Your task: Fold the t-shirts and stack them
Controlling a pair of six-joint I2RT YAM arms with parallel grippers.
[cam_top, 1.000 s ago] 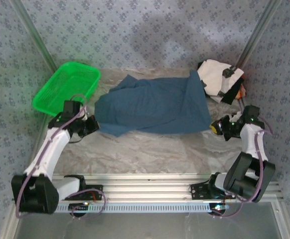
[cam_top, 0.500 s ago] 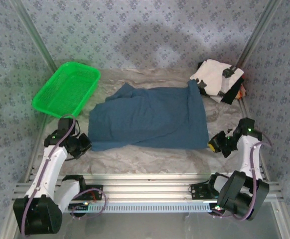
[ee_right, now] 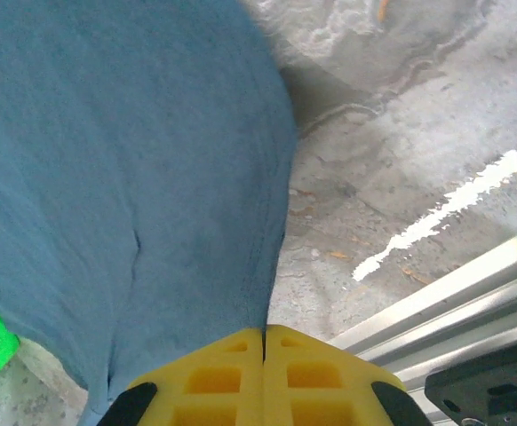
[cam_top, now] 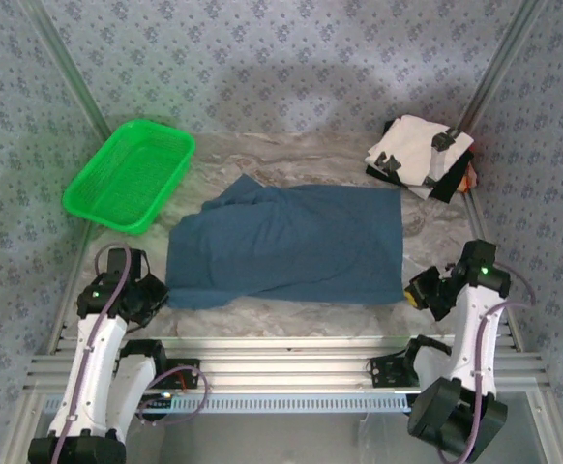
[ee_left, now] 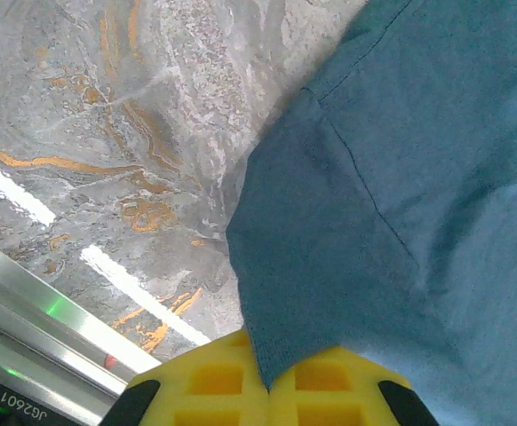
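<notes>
The dusty-blue t-shirt (cam_top: 286, 242) lies spread across the middle of the bench (cam_top: 291, 155), between the green basket (cam_top: 132, 174) at the far left and the folded stack (cam_top: 419, 155), topped by a white shirt with black patches, at the far right. The likeliest trouble is a lost hold: each grip bites only a thin sliver of hem at a near corner, so an uneven pull between the two sides could let one corner slide out and leave the shirt skewed. The left part of the cloth is also rumpled and doubled on itself, and a fold made over that would probably lock in a crooked crease. The near hem sits close to the metal rails at the bench's front, where dragged cloth might catch. The left pincer (ee_left: 267, 383) is clamped on the near-left corner, its yellow pads pressed with cloth between them; the right pincer (ee_right: 264, 353) is likewise closed on the near-right hem. Both arms are drawn back near their bases, wrists low over the bench, pincers aimed inward at the shirt
</notes>
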